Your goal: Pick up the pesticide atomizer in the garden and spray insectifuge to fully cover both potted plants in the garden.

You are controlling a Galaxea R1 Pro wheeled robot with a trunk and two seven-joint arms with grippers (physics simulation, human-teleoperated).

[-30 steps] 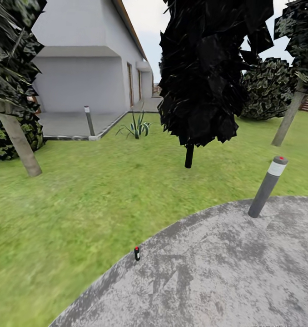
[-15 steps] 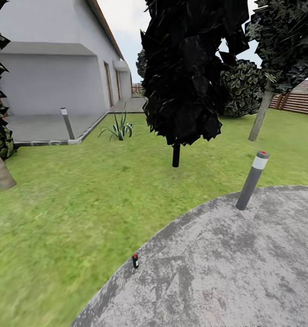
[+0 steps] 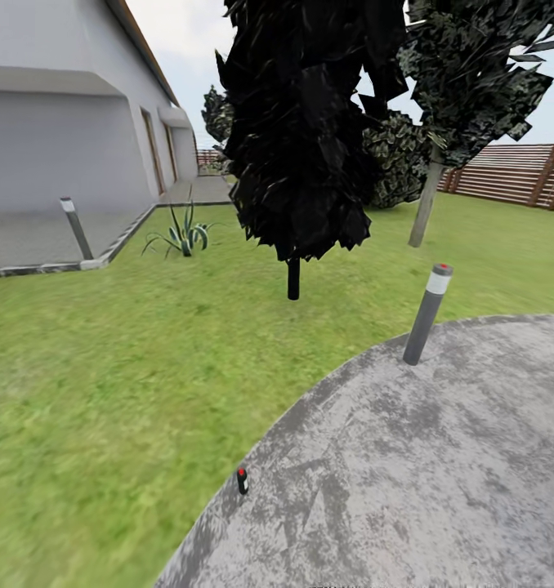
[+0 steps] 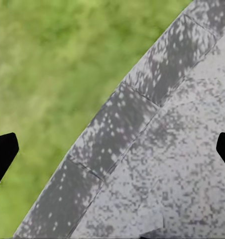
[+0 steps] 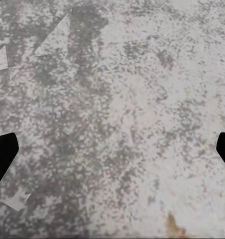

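Head view: pesticide atomizer (image 3: pixel 242 480) stands upright at the very rim of the stone patio (image 3: pixel 408 457), right where grey stone meets the lawn (image 3: pixel 122 359); small dark bottle, red dot on top. Nothing touches it.

Left wrist view, looking down: left pincer (image 4: pixel 112 149) spread wide, one dark fingertip (image 4: pixel 3 154) over grass, the other over stone, nothing between them. The patio's curved border slabs run diagonally under it, lawn on one side, mottled stone on the other.

Right wrist view: right pincer (image 5: pixel 112 149) likewise spread, fingertips (image 5: pixel 3 152) at the frame edges, bare speckled patio stone below.

Beyond the atomizer, across the patio: grey lamp post (image 3: pixel 426 314), tilted, white band and red cap, rooted at the patio's far rim.

Past that post, on the lawn: dark-leaved tree (image 3: pixel 297 139) on a thin black stem. To the tree's left, a spiky green plant (image 3: pixel 179 237) near the paved terrace edge, with a second short lamp post (image 3: pixel 75 229) further left. Behind these, a pale grey house (image 3: pixel 73 139).

Right of the tree: a pale trunk (image 3: pixel 424 204) with dark foliage, a round bush (image 3: pixel 395 159), then brown slat fence (image 3: pixel 510 173)
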